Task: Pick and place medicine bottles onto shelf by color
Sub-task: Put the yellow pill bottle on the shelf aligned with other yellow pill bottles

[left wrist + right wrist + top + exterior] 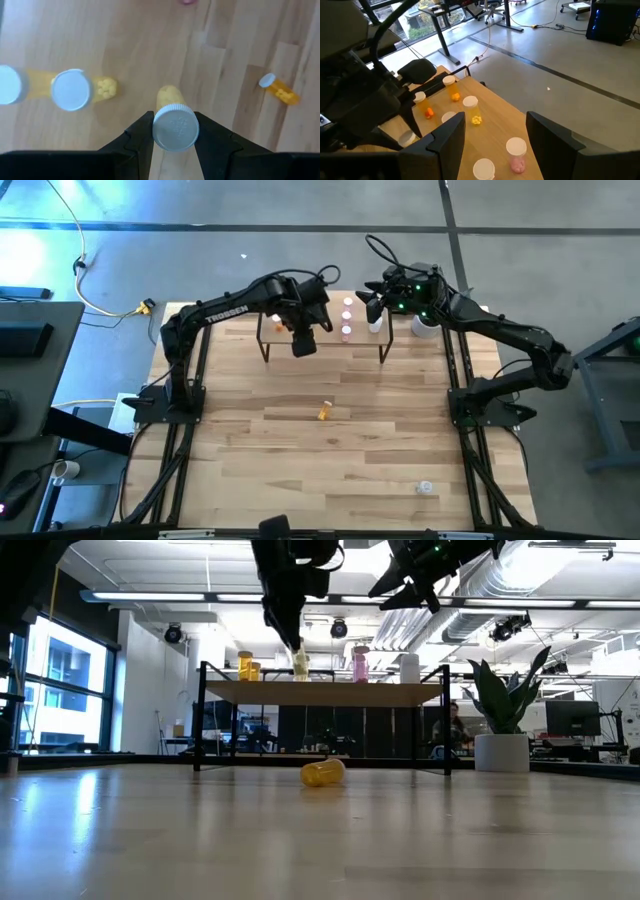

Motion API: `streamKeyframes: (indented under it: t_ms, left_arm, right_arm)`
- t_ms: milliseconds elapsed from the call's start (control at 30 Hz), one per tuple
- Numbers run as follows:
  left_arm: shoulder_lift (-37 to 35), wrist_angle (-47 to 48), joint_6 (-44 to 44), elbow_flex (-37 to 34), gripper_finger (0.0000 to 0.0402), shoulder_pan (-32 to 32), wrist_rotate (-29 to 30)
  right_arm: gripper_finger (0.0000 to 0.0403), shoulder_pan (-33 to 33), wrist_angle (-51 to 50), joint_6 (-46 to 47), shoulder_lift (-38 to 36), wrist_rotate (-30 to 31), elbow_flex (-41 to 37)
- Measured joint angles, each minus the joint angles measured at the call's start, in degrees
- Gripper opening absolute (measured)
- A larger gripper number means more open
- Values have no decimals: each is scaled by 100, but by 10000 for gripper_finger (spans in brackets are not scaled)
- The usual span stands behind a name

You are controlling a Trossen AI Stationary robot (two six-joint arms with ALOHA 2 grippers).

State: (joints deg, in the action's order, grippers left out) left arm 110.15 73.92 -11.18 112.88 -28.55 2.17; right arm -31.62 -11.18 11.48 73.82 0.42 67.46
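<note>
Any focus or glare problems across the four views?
Left wrist view: white caps on the standing yellow bottles are soft. Low view: bright ceiling lights backlight the light-wood shelf; near tabletop blurred. High view: blue glare on the floor, top left. Right wrist view: own fingers blurred.

Both arms are dark, near-black, jointed tubes on black frame bases bolted at the table's sides. The left arm (235,305) has white TROSSEN lettering, the right arm (500,330) shows green lights near its wrist, plus looping black cables.
</note>
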Motion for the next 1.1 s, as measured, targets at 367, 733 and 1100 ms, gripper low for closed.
streamKeyframes:
  t_ms: [367,733,1100]
  left_arm:
    - [92,12,0,-2,115,-106,18]
    - [92,136,-58,-2,115,-105,-4]
    - [92,62,-116,-2,115,-105,-4]
  right_arm:
    - [200,0,-14,0,0,-1,0]
    - [200,0,-21,-1,0,0,0]
    - [200,15,-24,-1,0,-1,0]
